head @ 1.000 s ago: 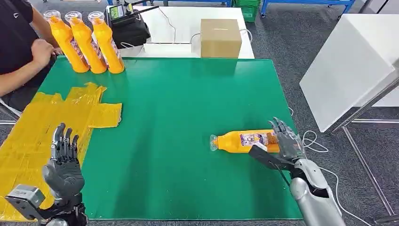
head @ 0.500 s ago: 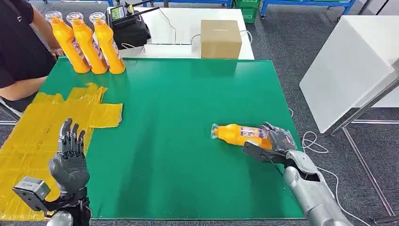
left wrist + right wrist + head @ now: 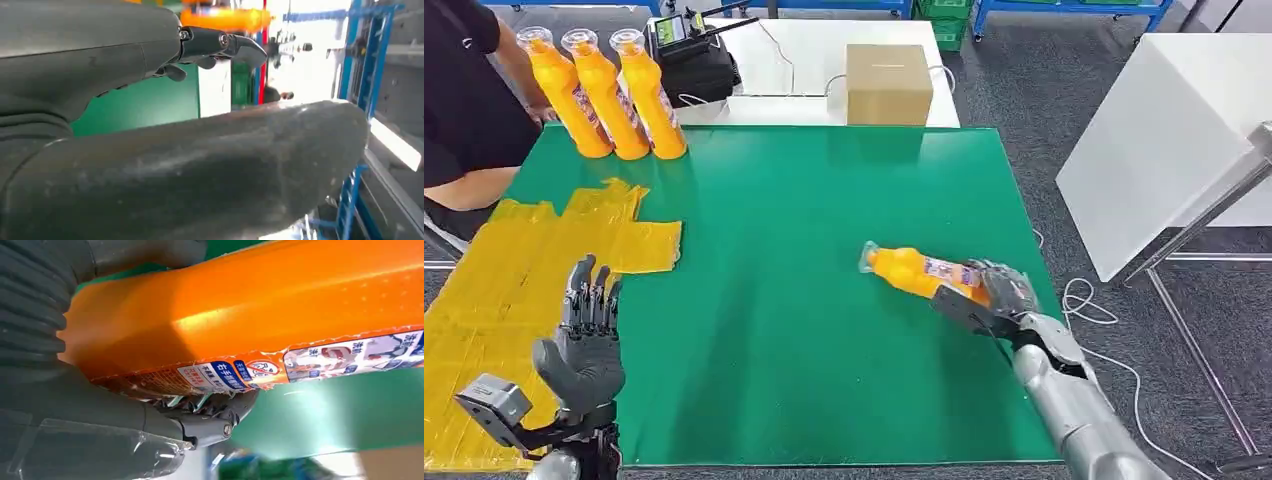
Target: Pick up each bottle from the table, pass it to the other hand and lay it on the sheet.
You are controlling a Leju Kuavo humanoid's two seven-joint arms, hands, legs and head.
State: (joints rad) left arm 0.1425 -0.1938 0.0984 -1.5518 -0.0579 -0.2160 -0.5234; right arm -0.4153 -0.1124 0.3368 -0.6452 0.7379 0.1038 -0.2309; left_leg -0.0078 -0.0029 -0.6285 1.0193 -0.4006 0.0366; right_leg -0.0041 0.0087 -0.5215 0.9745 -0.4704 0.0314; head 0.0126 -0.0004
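Note:
An orange bottle (image 3: 912, 272) with a printed label is held by its base in my right hand (image 3: 990, 297), just above the green table (image 3: 804, 200) at its right side, cap pointing left. The right wrist view has the bottle (image 3: 280, 315) close up with my fingers (image 3: 210, 425) wrapped under it. My left hand (image 3: 586, 340) stands upright and open at the front left, fingers spread, beside the yellow sheet (image 3: 514, 290). Three more orange bottles (image 3: 604, 95) stand upright at the table's far left corner.
A person in a black shirt (image 3: 464, 100) sits at the far left, next to the standing bottles. A cardboard box (image 3: 886, 84) and a black device (image 3: 689, 55) sit on the white table behind. A white table (image 3: 1164, 130) stands to the right.
My right hand closed on the lying bottle and lifted it, carrying it a little left and away. My left hand rose and moved slightly right. The person's arm drew back.

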